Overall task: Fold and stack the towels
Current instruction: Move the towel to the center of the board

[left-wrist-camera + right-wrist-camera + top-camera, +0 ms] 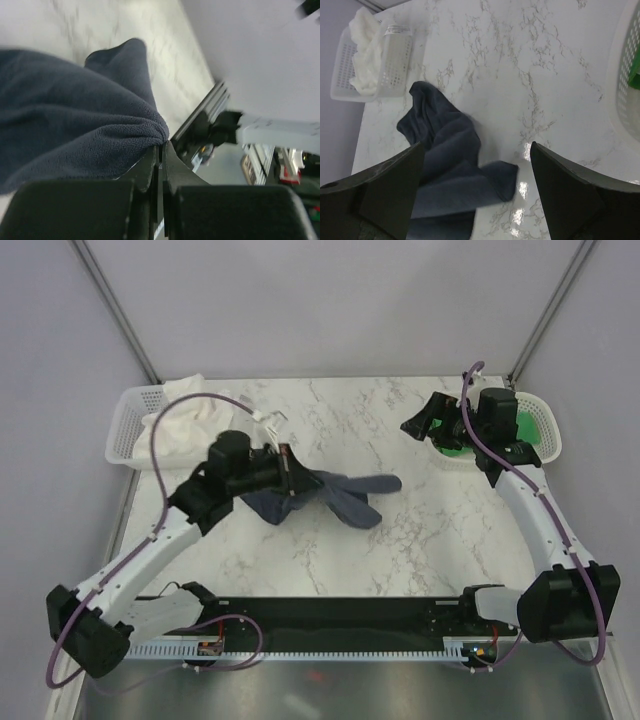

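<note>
Left gripper (160, 148) clamped on navy towel (345, 497), right gripper (474, 150) spread wide above marble table (410, 550)

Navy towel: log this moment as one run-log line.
left gripper shut on navy towel | right gripper open near green towel | cream towel in basket

Light: we see bright, even light, soft shadows.
Glare: white shine on the surface (522, 189).
Blur: our left wrist view is smeared.
</note>
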`<state>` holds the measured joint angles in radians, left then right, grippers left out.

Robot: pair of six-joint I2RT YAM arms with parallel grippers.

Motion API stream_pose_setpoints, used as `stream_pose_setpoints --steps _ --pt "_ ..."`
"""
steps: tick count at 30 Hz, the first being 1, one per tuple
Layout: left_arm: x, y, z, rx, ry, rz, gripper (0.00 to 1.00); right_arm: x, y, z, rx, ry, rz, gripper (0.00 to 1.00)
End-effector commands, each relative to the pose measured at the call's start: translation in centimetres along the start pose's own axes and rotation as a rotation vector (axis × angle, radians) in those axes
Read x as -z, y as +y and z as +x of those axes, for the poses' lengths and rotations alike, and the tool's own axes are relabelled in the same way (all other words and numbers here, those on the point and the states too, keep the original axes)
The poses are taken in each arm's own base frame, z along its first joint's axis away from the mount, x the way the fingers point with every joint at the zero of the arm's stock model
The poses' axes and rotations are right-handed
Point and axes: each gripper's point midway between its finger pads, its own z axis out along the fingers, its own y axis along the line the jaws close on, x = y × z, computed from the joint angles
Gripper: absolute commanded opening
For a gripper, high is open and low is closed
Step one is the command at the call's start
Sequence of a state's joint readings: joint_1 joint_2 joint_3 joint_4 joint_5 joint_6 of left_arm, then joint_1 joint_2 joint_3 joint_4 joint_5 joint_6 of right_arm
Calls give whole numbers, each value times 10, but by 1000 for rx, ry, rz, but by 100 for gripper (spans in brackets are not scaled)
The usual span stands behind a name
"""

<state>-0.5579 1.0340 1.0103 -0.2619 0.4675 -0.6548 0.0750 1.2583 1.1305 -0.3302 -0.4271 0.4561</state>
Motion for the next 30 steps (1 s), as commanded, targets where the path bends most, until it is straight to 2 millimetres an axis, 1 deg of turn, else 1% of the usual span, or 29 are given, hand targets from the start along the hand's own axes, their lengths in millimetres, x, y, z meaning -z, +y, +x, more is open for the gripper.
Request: stream_pose_setpoints --steps 1,2,3,4,5,6,7,8,9,10,11,12,13,15,16,17,18,19,20,21,22,23,24,25,26,27,28,29,30 --pt "-33 17 64 110 111 -18 2 -6 -16 27 -46 61 45 94" --pt "-38 12 78 106 139 -9 2 -7 -18 33 -43 75 48 94" --pt "-42 13 87 106 156 -11 2 -9 -20 38 -43 84 55 94" --pt "-46 14 95 107 162 -24 2 -10 -26 45 -44 100 73 94" --pt "-51 15 103 110 180 -32 2 -11 -29 48 -37 104 94 94" --pt "-54 4 114 99 203 -12 2 -11 -34 54 -25 122 112 94" --pt "-57 1 119 103 208 -18 2 -13 -38 58 -27 135 131 94" --pt "-60 -6 123 95 217 -8 2 -14 -42 60 -31 141 144 94" --pt "-64 -15 141 80 263 3 2 -16 -43 61 -32 146 148 94" --pt "-68 -22 155 73 286 -2 2 -19 -42 64 -39 158 146 93" --pt "-68 -29 158 70 289 11 2 -21 -42 65 -37 165 144 93" --pt "-73 -28 168 73 314 1 2 -23 -41 66 -34 170 143 93" --pt "-76 -34 171 75 319 18 4 -25 -41 69 -34 182 143 93" --pt "-79 -37 178 71 349 25 14 -28 -39 72 -29 193 140 93" --pt "-78 -39 175 63 354 19 27 -30 -39 74 -33 200 140 93" --pt "-75 -38 171 47 350 -5 35 -31 -34 78 -31 208 130 93" --pt "-68 -40 160 9 324 -13 49 -34 -31 81 -28 219 119 92" --pt "-62 -32 148 -15 293 -89 56 -37 -26 85 -20 228 107 90" --pt "-57 -29 136 -30 262 -122 62 -41 -14 93 13 250 78 90" --pt "-50 -27 123 -58 231 -148 66 -44 -9 98 30 265 66 89" --pt "-40 -30 98 -70 158 -174 73 -50 -5 107 39 299 46 88" --pt "-29 -19 88 -71 138 -227 75 -56 7 112 65 308 4 85" --pt "-22 -11 74 -80 94 -268 78 -64 8 122 63 336 -10 83" --pt "-10 -11 60 -74 47 -280 79 -68 15 126 62 351 -48 79" --pt "-1 6 48 -53 19 -338 80 -74 24 128 77 352 -87 77" --pt "5 16 42 -30 0 -366 81 -83 22 138 93 388 -101 74" --pt "11 25 41 -8 4 -376 82 -89 28 136 109 391 -119 70" --pt "21 42 27 26 -40 -419 82 -94 31 140 125 404 -129 68" --pt "26 52 25 40 -52 -442 82 -100 33 141 150 409 -136 68"
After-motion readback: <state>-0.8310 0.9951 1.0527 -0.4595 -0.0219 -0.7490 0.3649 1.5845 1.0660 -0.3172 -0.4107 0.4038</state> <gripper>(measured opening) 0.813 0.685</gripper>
